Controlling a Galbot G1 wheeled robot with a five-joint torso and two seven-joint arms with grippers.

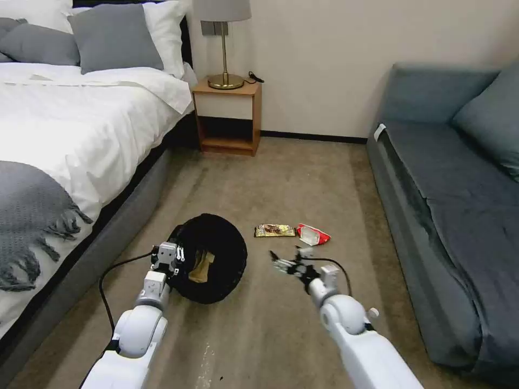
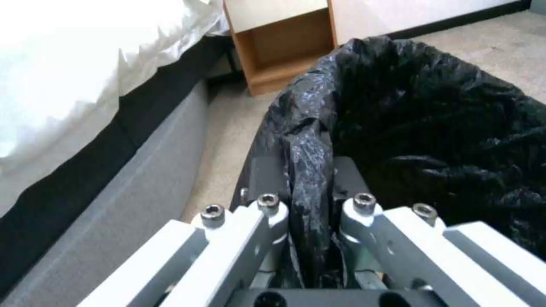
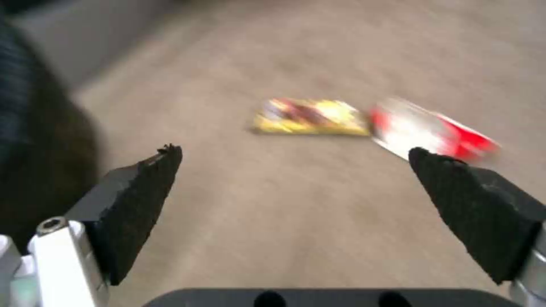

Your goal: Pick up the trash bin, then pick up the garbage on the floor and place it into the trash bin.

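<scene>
The left gripper (image 2: 307,238) pinches the black-lined trash bin (image 1: 216,259); the right gripper (image 3: 296,187) hangs spread above two wrappers.

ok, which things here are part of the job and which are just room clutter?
Job: trash bin clamped at the rim by left gripper; paper bag inside; snack wrapper, red packet on floor; right gripper open.
Clutter: bed, nightstand, lamp, sofa.

No text, label, brand or number can be read. The flat yellow-brown foil snack wrapper (image 1: 274,230) on the carpet carries dark print too small to make out, and so does the crumpled red-and-white packet (image 1: 312,234) touching it at its 3 o'clock side.
</scene>
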